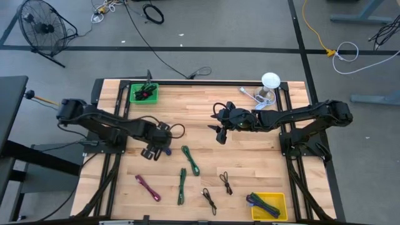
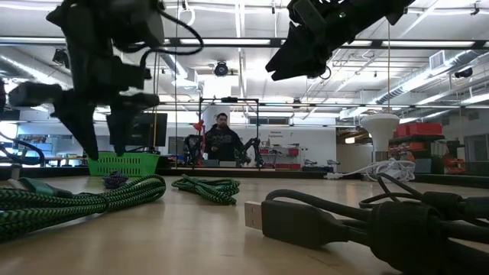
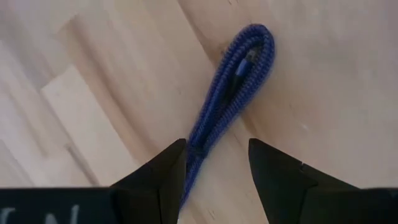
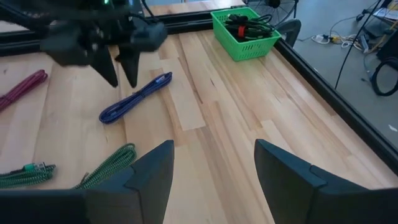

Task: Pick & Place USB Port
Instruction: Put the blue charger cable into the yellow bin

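Observation:
A blue braided USB cable (image 3: 236,74), folded into a narrow bundle, lies flat on the wooden table left of centre (image 1: 164,150). My left gripper (image 3: 214,146) hangs just above the cable's near end, pointing steeply down and open. One finger stands on either side of the bundle, and in the right wrist view the fingers (image 4: 123,78) are clear of the cable (image 4: 134,96). My right gripper (image 1: 219,134) waits open above the table's middle with nothing between its fingers (image 4: 214,146).
A green basket (image 1: 134,87) with red and black cables stands at the far left. A yellow bin (image 1: 278,199) with cables sits at the near right. Green cables (image 1: 190,159), a pink one (image 1: 148,187) and black ones (image 1: 226,182) lie near the front.

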